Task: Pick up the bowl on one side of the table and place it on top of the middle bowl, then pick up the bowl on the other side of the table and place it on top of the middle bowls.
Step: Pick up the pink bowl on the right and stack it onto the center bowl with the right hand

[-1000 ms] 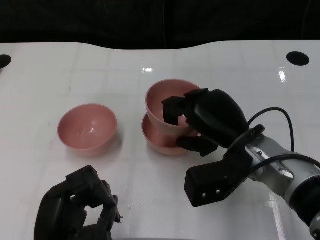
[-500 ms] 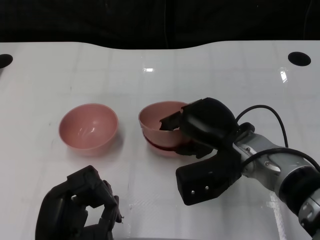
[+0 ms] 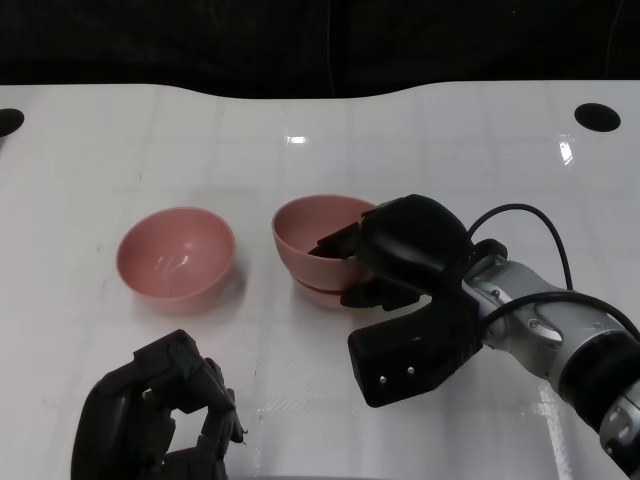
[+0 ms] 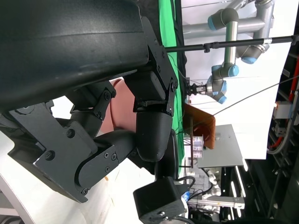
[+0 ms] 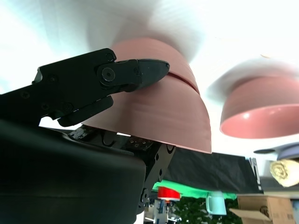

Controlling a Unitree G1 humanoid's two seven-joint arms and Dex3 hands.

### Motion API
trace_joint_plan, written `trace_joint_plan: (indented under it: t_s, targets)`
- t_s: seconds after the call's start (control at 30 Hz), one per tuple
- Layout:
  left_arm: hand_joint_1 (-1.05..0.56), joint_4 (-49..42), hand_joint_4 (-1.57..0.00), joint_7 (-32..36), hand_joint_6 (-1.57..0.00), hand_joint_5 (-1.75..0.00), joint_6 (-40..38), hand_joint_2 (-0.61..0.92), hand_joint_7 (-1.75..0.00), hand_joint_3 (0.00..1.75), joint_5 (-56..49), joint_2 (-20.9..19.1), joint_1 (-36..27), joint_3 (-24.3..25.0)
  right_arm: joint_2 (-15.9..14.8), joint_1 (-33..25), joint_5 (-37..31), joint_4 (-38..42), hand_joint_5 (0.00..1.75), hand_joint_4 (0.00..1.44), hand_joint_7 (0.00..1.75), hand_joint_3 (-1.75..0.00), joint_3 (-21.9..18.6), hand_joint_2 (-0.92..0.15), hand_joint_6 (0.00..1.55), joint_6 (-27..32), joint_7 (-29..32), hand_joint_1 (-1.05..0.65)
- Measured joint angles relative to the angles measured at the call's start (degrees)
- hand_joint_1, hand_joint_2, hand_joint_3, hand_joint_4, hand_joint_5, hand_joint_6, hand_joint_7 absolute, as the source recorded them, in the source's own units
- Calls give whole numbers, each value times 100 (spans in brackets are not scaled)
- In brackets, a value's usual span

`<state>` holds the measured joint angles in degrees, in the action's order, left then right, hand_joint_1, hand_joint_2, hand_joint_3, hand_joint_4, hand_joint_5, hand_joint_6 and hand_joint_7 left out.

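The black right hand [image 3: 400,250] covers the right side of the two nested pink plastic bowls [image 3: 312,240], so their right rims are hidden. Only a thin strip of the lower bowl shows beneath the upper one. The black left hand [image 3: 155,415] is cut off by the near edge, its fingers [image 3: 215,400] partly out of sight.

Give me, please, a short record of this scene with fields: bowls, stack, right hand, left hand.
bowls: three pink bowls on the white table
stack: top bowl nested in middle bowl
side bowl: left bowl stands alone, untouched
right hand: right hand opens at the top bowl's rim
left hand: left hand holds nothing, fingers curled, near table edge
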<state>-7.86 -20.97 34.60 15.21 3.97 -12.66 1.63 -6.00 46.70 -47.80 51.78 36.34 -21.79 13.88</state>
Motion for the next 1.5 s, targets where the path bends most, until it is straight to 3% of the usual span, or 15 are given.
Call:
trace_joint_plan:
  t_s: [0.33, 0.57, 0.77, 1.17, 1.5]
  targets:
    - [-15, -8, -93, 1, -88, -161, 48, 39, -141, 130, -61, -3, -2, 13, -271, -415, 32, -912, 26, 38, 0, -34, -29, -92, 50, 47, -195, -66]
    - [-15, 40, -92, 28, -88, -161, -20, 40, -139, 127, -87, -6, -18, 11, -473, -599, -28, -1563, 24, 37, 0, -33, -37, -92, 49, 404, -541, -68]
    - [-14, 163, -93, 47, -89, -161, -138, 39, -140, 128, -91, -5, -75, 7, -550, -658, -469, -1689, 22, 37, 0, -37, 21, -92, 46, 858, -477, -71]
    - [-16, 219, -92, 90, -89, -160, -216, 39, -139, 127, -104, -6, -126, 9, -565, -939, -679, -1699, 17, 31, 0, -35, 60, -92, 36, 932, -135, -71]
    - [-15, 207, -92, 80, -89, -161, -169, 42, -138, 124, -89, -8, -127, 12, -464, -1104, -676, -1544, 11, 18, 0, -36, 133, -92, 25, 963, -81, -71]
